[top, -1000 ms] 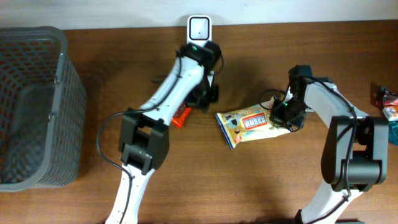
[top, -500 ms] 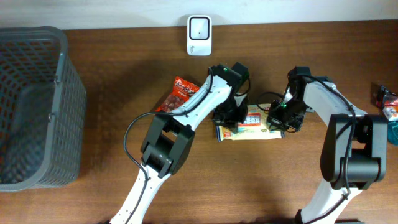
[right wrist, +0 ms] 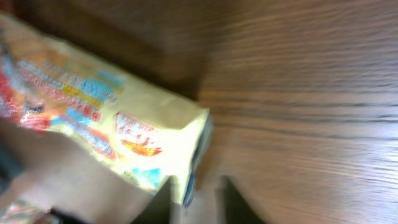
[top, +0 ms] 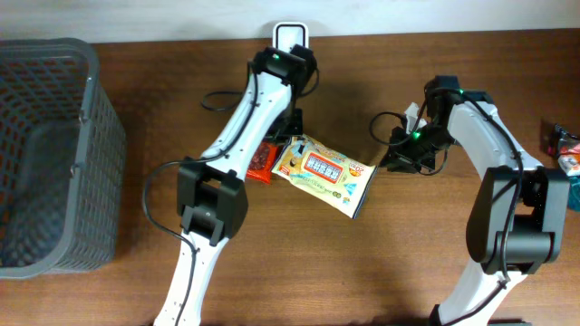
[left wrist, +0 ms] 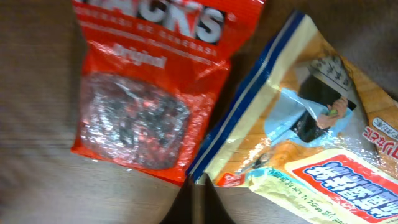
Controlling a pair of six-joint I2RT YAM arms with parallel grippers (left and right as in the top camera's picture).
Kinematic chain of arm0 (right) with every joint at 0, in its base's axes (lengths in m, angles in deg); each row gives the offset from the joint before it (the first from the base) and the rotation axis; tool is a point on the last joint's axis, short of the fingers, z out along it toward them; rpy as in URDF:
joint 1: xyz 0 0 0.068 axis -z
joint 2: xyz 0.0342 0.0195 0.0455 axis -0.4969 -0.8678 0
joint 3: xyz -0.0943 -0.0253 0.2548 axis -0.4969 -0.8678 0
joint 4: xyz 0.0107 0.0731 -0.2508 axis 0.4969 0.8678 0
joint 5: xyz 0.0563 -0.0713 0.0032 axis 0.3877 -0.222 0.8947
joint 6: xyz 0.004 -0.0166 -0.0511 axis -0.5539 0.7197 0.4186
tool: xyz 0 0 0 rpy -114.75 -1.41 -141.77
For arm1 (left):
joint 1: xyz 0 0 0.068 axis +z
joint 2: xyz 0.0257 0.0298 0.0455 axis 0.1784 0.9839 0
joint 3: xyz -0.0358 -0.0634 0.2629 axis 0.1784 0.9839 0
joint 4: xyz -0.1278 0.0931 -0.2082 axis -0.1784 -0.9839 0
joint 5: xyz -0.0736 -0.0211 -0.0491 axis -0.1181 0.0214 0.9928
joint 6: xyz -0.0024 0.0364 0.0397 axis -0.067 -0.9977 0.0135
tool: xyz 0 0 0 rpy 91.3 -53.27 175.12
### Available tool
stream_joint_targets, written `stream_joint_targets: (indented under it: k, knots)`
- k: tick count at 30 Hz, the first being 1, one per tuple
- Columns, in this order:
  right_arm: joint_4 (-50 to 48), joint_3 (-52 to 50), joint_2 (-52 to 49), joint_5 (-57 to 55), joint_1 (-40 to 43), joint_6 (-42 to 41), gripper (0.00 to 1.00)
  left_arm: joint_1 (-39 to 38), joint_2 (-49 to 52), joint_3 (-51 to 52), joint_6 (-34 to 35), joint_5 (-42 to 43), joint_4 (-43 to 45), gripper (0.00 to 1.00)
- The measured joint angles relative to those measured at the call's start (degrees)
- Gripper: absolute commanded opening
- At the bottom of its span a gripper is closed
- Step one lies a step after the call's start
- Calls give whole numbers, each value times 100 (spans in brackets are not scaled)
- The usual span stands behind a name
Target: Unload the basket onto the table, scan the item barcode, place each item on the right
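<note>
Roughly mid-table, the flat yellow crinkled-plastic snack packet [top: 324, 174] is set slantwise over the dark brown wood-grain table [top: 435, 254]. It is showing its printed face: a red-and-blue lettering panel, a cartoon figure and a blue sealed edge, with the film wrinkling and catching light.

The glossy red plastic snack bag [left wrist: 149, 93], with a clear window over dark pieces, is sitting against the packet's blue edge. Touching or overlapping, cannot tell.

The left gripper [left wrist: 199, 193] is showing only dark tips, nearly together, at that blue-edged corner. Whether they are pinching it, cannot tell.

The right gripper [right wrist: 196, 185] is standing with jaws apart, the packet's opposite corner lying between them in a blurred view.

The white rounded plastic scanner [top: 290, 34] is sitting at the back edge, partly under the left arm. The grey plastic mesh basket [top: 45, 154] is standing far left.
</note>
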Motion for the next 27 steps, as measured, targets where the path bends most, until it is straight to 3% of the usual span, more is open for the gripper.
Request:
stream_joint_targets:
  k: [3, 9, 10, 11, 14, 20, 23, 27]
  knots:
    - [-122, -282, 0, 260, -168, 216, 98, 337, -20, 35, 42, -17, 4, 99]
    - [-1392, -1010, 13, 455, -719, -343, 100, 866, -31, 428, 39, -20, 24, 99]
    - [-1631, -1082, 66, 424, -813, -664, 91, 868, -31, 474, 39, -20, 28, 99]
    - [-1766, -1126, 92, 428, -857, -828, 75, 863, -31, 505, 39, -17, 28, 100]
    - [-2535, -1318, 96, 271, -1060, -1274, 4, 841, -31, 540, 39, -17, 85, 100]
    - [-2441, -1231, 72, -166, -1180, -1394, 4, 841, -31, 540, 39, -20, 92, 99]
    - [-1449, -686, 387, -1073, -1134, -1215, 4, 841, -31, 540, 39, -17, 90, 99]
    - [236, 824, 1366, -3394, -1226, -1106, 4, 841, -31, 540, 39, -20, 133, 99]
